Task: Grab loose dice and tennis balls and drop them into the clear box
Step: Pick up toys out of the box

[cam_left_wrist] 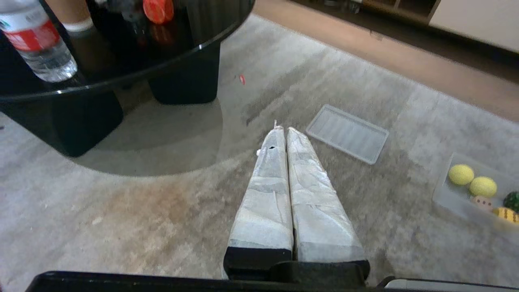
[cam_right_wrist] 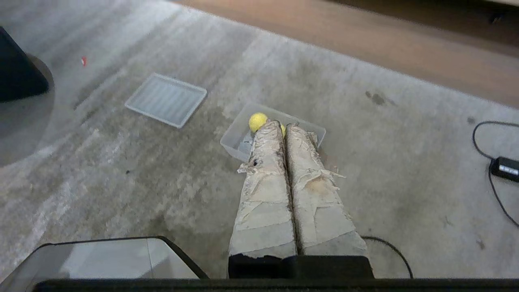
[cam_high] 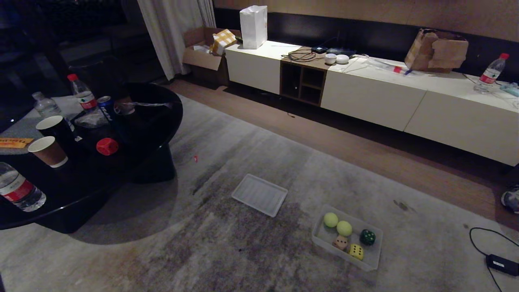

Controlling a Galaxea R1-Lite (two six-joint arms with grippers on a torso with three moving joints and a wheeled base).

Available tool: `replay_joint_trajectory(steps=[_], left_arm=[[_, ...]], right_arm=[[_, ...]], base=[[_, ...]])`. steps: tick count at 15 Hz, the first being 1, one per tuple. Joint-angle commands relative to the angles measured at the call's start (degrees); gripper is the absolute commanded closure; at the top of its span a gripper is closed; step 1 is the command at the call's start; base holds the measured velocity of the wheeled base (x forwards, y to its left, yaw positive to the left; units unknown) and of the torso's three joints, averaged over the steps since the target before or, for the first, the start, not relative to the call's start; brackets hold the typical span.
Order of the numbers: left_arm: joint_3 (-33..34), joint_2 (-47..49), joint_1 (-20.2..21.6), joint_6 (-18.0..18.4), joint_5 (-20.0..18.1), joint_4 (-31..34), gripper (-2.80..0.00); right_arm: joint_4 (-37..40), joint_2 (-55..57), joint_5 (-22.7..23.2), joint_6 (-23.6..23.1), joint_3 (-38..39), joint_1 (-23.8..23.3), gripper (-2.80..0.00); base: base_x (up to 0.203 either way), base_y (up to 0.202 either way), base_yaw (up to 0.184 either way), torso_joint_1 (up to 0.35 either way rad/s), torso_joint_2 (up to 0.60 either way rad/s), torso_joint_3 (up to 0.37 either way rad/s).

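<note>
The clear box [cam_high: 321,242] sits on the carpet at the lower right. It holds two tennis balls [cam_high: 331,220] [cam_high: 344,228], a dark green die [cam_high: 367,237], a pinkish-tan die [cam_high: 340,242] and a yellow die [cam_high: 357,251]. A red die [cam_high: 107,146] lies on the black table [cam_high: 158,121] at the left. Neither arm shows in the head view. My left gripper [cam_left_wrist: 284,129] hangs shut and empty above the carpet, with the box [cam_left_wrist: 446,196] off to its side. My right gripper [cam_right_wrist: 286,123] is shut and empty, its tips covering part of the box [cam_right_wrist: 232,142] and one ball [cam_right_wrist: 258,121].
A flat ribbed clear lid [cam_high: 260,194] lies on the carpet between table and box. The table carries water bottles [cam_high: 18,192], paper cups [cam_high: 48,151] and a can. A power adapter with cable [cam_high: 502,264] lies at the right. A low white cabinet [cam_high: 405,97] lines the far wall.
</note>
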Motion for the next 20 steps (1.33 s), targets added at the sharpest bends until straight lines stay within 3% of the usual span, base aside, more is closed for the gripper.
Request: replay_joint_trajectory(steps=[1,11,20], left_arm=[[0.1,0.0,0.0,0.0,0.0,0.0,0.0],[0.1,0.0,0.0,0.0,0.0,0.0,0.0],[0.1,0.0,0.0,0.1,0.0,0.0,0.0]], right_arm=[[0.0,0.1,0.0,0.0,0.0,0.0,0.0],[0.0,0.1,0.0,0.0,0.0,0.0,0.0],[-0.1,0.1,0.4,-0.7,0.0,0.0,0.0]], base=[[0.0,0.0,0.0,0.005,0.0,0.2],[0.0,0.0,0.0,0.004,0.0,0.195],[0.0,0.0,0.0,0.001,0.0,0.02]])
